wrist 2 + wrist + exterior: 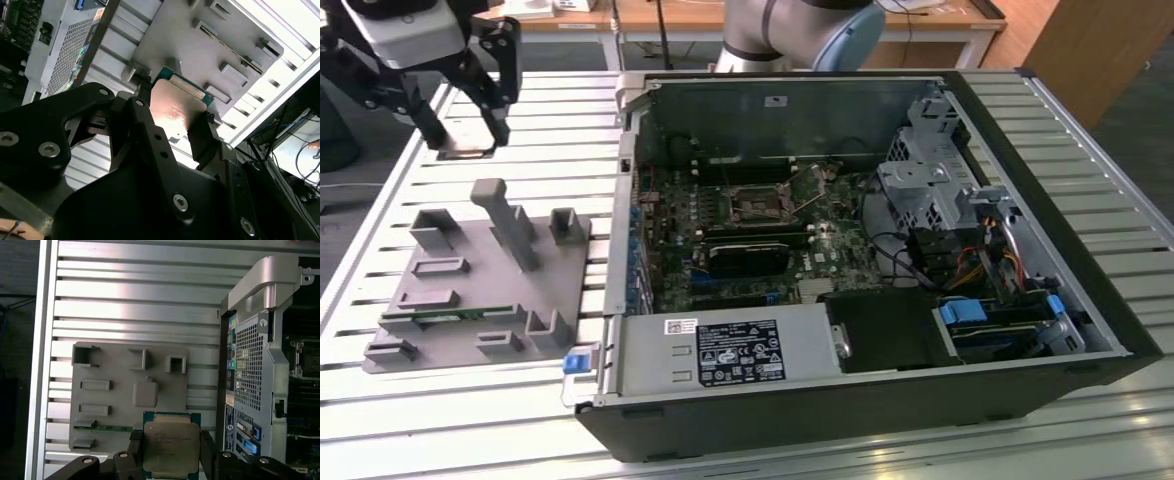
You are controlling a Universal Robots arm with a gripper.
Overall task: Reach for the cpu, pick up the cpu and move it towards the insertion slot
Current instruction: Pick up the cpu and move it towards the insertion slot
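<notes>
The computer case point(854, 400) lies open on the tabletop point(1107, 130). Inside the case, on the board, sits the insertion slot point(754, 205), with the finned block point(747, 257) just on its near side. On the exterior view's left of the case lies the holder tray point(467, 290), with the circuit strip point(454, 318) set in it. The gripper point(464, 143) hangs on that same side of the case, farther back than the tray. The cpu point(170, 447) is clamped between its fingers point(134, 445), well apart from the slot.

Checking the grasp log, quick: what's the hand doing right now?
Hand: closed, holding the cpu.
</notes>
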